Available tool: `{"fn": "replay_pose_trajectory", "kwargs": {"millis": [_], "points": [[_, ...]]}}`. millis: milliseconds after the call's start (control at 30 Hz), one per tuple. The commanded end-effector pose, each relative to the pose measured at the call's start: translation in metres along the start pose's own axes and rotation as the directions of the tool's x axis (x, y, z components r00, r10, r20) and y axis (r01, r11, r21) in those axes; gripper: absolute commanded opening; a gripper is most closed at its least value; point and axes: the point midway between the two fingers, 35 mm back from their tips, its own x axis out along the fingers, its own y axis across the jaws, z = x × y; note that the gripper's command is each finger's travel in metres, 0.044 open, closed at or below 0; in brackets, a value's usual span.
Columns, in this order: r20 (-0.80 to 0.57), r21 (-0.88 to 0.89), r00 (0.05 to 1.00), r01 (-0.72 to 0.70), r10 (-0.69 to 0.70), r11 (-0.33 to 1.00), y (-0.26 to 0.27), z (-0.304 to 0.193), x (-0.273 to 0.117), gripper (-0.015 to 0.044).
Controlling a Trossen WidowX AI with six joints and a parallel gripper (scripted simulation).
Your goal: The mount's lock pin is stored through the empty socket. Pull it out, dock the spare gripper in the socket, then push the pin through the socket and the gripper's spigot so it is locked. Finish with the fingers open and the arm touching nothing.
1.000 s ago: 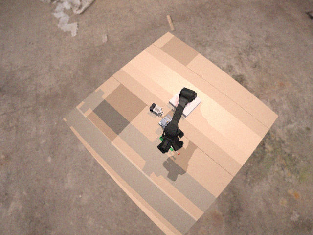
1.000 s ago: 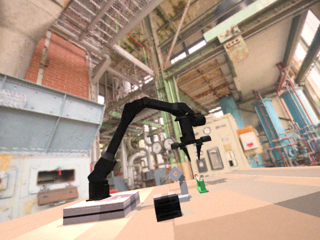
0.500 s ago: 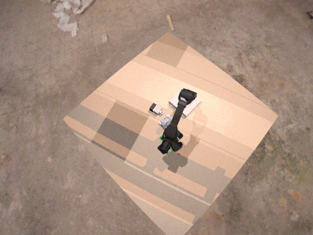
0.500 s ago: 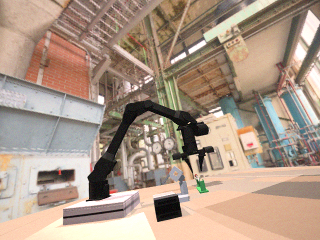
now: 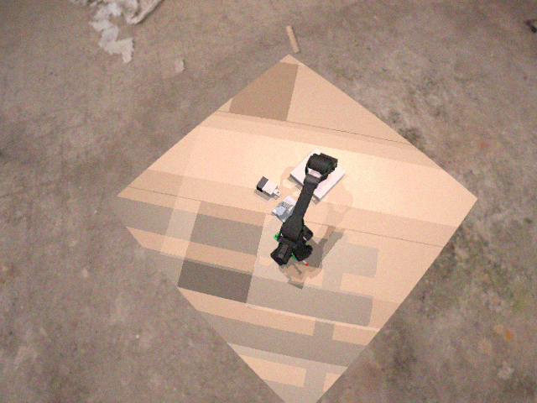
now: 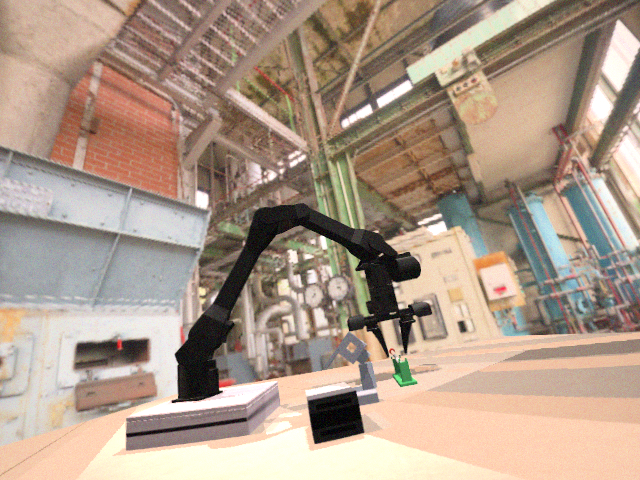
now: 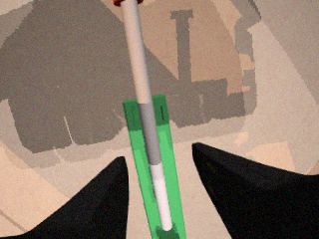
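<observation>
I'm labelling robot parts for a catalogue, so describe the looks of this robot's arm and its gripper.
The arm is matte black, with slim straight links between chunky, rounded joints. The gripper is black too: a crossbar with stubby rounded ends carries two wedge-shaped fingers tapering to narrow tips. No cables or markings can be made out on either.

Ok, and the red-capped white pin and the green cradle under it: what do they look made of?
Red-capped white pin: matte plastic or painted metal; even colour, no sharp glints. Green cradle: likely plastic, uniform green with flat faces.
</observation>
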Motion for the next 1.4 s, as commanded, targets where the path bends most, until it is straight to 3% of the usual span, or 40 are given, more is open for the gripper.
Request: {"fn": "replay_pose_trajectory", "kwargs": {"millis": [0, 900, 1133, 1367], "points": [[-0.009, -0.002, 1.000, -0.010, 0.010, 1.000, 0.001, -0.003, 0.012, 0.0180], [-0.009, -0.002, 1.000, -0.010, 0.010, 1.000, 0.003, -0.006, 0.030, 0.0180], [-0.009, -0.002, 1.000, -0.010, 0.010, 1.000, 0.003, -0.006, 0.030, 0.0000], [-0.009, -0.002, 1.000, -0.010, 0.010, 1.000, 0.003, -0.006, 0.030, 0.0000]]}}
